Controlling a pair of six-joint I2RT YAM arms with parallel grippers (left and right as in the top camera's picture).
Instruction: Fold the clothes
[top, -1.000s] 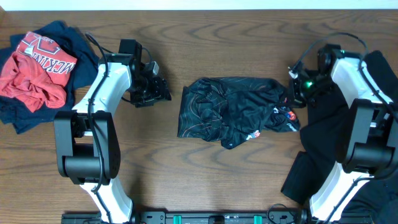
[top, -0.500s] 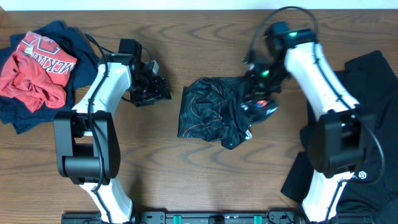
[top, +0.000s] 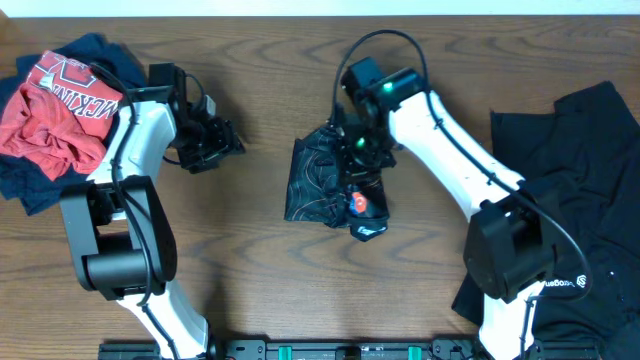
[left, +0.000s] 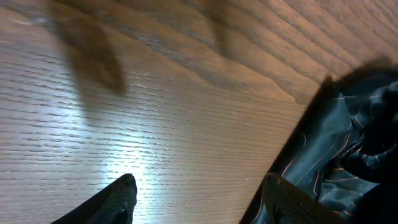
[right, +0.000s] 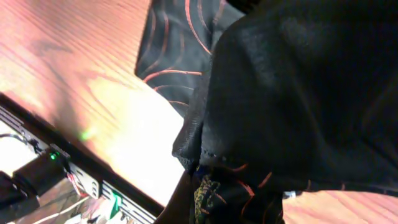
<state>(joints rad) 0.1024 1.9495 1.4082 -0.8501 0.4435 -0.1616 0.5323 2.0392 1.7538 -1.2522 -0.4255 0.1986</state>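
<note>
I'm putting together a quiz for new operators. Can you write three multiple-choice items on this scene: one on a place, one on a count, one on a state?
1. Where does the red shirt lie?
A) far left, on navy cloth
B) table centre
C) far right

2. How many arms reach over the jersey?
A) none
B) one
C) two

3. The left tool is
A) shut on cloth
B) open above the bare table
C) out of view

Answers:
1 A: overhead, the red shirt sits on the navy cloth at the far left.
2 B: only the right arm stretches over the jersey.
3 B: in the left wrist view its fingertips stand apart, with wood showing between them.
</note>
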